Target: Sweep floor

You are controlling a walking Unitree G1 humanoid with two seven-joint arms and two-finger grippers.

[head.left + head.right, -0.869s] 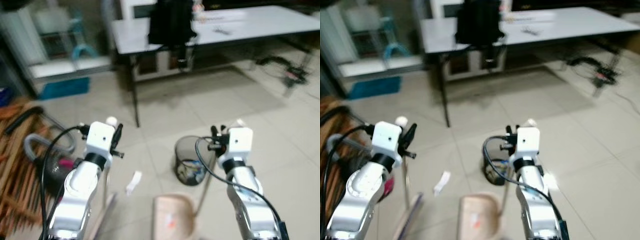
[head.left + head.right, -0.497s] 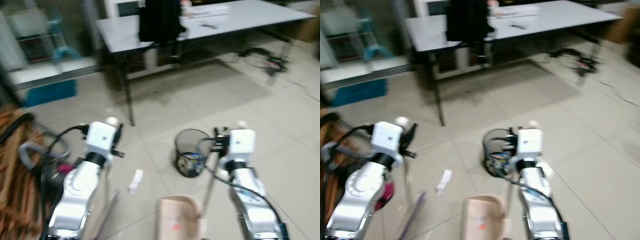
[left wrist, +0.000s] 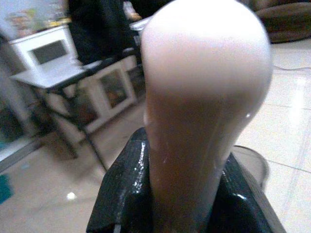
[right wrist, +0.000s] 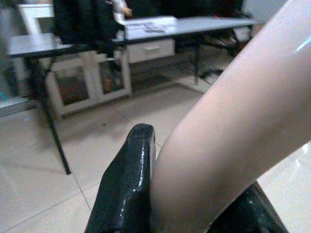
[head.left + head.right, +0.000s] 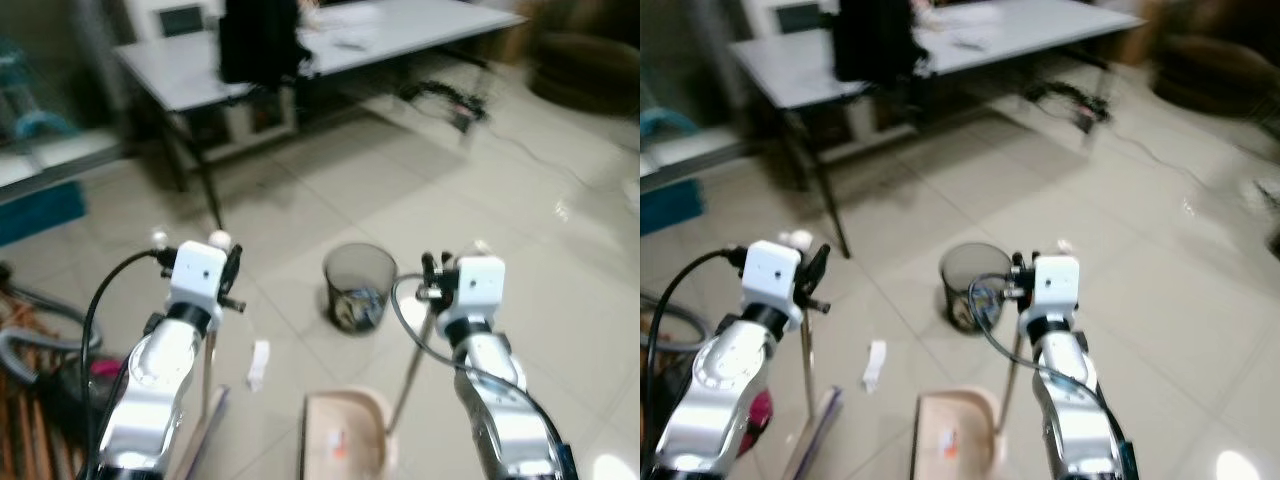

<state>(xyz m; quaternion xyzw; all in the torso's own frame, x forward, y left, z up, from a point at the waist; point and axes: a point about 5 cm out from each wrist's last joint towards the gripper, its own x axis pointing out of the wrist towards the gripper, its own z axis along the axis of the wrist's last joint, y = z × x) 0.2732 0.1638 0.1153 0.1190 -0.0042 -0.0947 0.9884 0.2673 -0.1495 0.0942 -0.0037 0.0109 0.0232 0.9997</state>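
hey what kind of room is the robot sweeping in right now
Probably an office or workroom with a tiled floor: a long grey table carrying a black bag, cables trailing on the tiles, and a mesh wastebasket ahead of the dustpan.

Bin ahead of us, table behind it.
Our dustpan (image 5: pixel 340 440) lies before the wastebasket (image 5: pixel 359 287); paper scrap (image 5: pixel 258 362) left; table (image 5: pixel 190 75) behind.

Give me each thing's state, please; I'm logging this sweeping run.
left gripper: shut on broom handle, held upright.
right gripper: shut on dustpan handle.
dustpan: on floor, bits inside.
mesh bin: upright, litter inside.
white scrap: lying on tiles, unswept.
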